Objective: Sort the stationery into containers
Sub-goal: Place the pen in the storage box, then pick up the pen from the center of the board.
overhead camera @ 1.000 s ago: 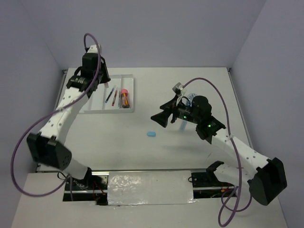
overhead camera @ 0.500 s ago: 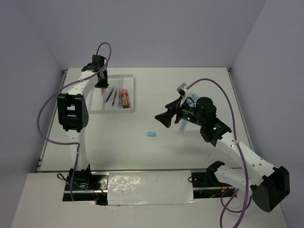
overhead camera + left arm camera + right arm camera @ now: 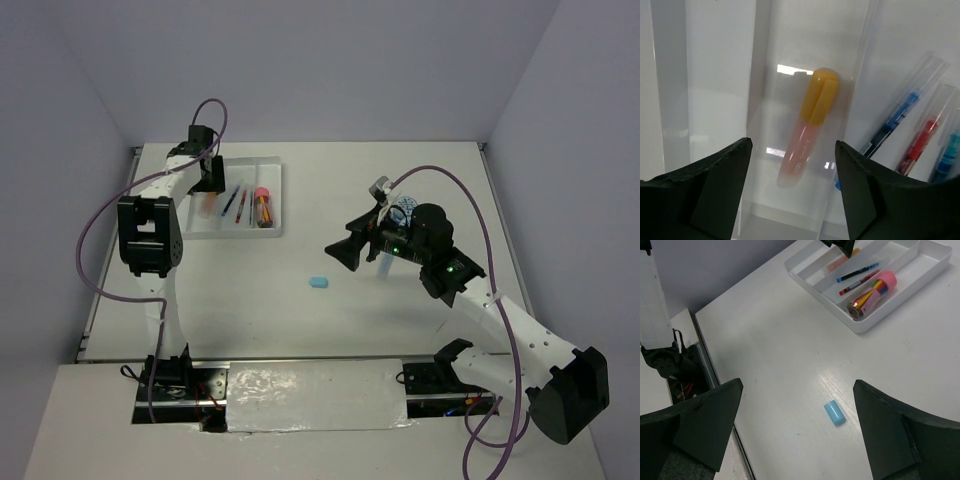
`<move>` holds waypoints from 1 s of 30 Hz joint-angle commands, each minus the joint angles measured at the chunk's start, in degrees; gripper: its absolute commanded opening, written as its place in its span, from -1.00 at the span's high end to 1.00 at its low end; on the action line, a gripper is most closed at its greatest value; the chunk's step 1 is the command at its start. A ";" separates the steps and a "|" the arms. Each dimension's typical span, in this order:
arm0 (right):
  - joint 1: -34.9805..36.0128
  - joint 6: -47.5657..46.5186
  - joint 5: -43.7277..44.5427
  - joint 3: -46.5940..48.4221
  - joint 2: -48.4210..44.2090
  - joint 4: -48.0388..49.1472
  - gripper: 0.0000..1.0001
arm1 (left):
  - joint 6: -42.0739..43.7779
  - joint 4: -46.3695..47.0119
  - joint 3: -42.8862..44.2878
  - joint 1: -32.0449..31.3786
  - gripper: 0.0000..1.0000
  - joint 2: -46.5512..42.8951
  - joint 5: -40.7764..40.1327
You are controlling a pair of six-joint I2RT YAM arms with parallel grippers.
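Note:
The white container tray (image 3: 250,163) sits at the back left. My left gripper (image 3: 208,182) hovers open over its second compartment from the left. An orange-capped pink marker (image 3: 807,134) lies loose on that compartment's floor (image 3: 765,75), between the jaws (image 3: 792,148) and touching neither finger. Blue and red pens (image 3: 238,204) lie one compartment over, then a pink-capped clear jar of coloured sticks. A light-blue eraser (image 3: 319,282) lies on the table; my right gripper (image 3: 345,252) hangs open above it (image 3: 834,413) with nothing held (image 3: 797,385).
A round blue-lidded tub (image 3: 403,212) shows partly behind the right arm, and a pale blue tube (image 3: 385,264) lies just under that arm. The table's left edge and a dark cable gap (image 3: 682,375) show in the right wrist view.
My left gripper has opened and let go of the orange-capped marker, which now lies in the tray. The left arm came down to the tray. The right arm barely moved.

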 commanded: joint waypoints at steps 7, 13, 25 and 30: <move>-0.20 -0.09 3.75 1.64 2.15 -1.60 -0.99 | -3.43 -1.07 3.96 -0.06 -0.76 -10.61 2.93; 0.85 10.24 25.78 4.21 9.19 -13.04 -0.99 | -11.23 -12.67 10.65 -3.04 -0.94 -23.78 6.63; 0.07 27.77 55.88 6.73 17.43 -28.42 -0.99 | -12.49 -3.99 -40.38 -14.47 -0.99 -65.80 7.93; -0.90 30.14 55.19 9.29 25.52 -29.21 -0.97 | -11.26 -1.88 -48.32 -15.62 -0.99 -71.70 5.83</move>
